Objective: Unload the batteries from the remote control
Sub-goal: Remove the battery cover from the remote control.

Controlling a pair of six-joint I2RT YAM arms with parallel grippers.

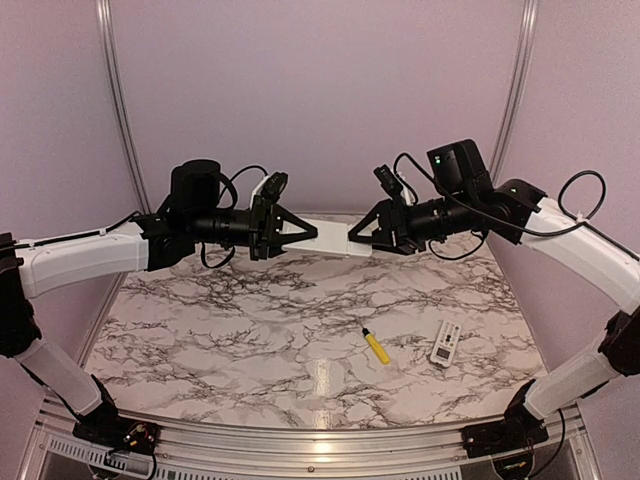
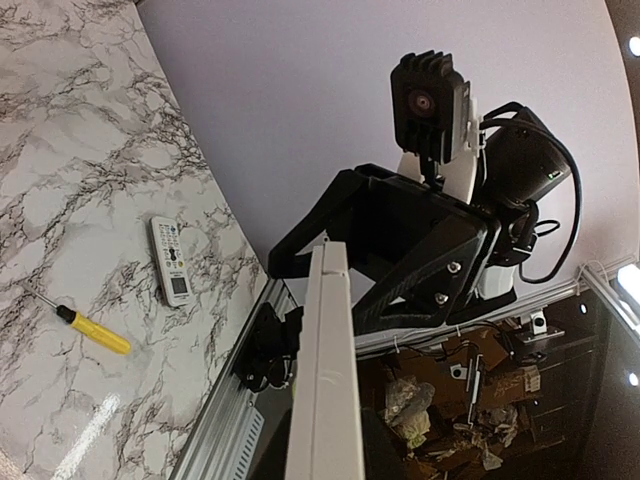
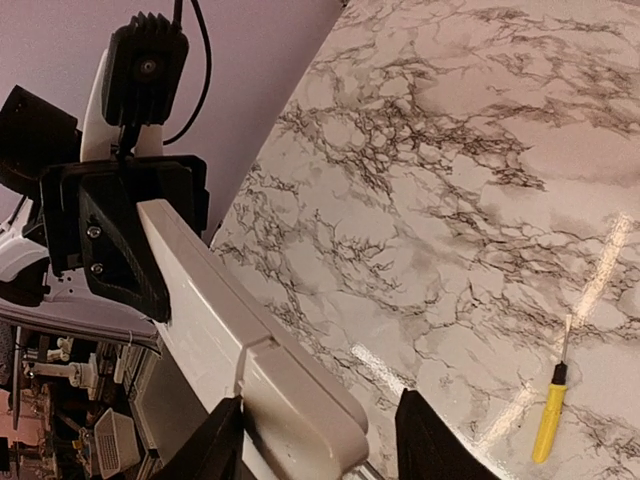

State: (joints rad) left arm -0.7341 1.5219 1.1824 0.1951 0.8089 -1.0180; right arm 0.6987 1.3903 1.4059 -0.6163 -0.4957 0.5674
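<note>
High above the marble table (image 1: 250, 320), my left gripper (image 1: 308, 236) pinches one end of the long white case and my right gripper is open around the other, the case level between them. I cannot tell where the remote's batteries are. A yellow screwdriver (image 1: 376, 346) and a small keypad remote (image 1: 445, 343) lie below.

We hold both arms raised and reaching inward, forearms near level, with the wrists turned so our grippers face each other tip to tip. Our left gripper (image 1: 308, 236) clamps one end of the long white case (image 1: 333, 246), and our right gripper (image 1: 356, 238) is closing around the other. Only the left jaws grip it, and it bridges the gap between them.
</note>
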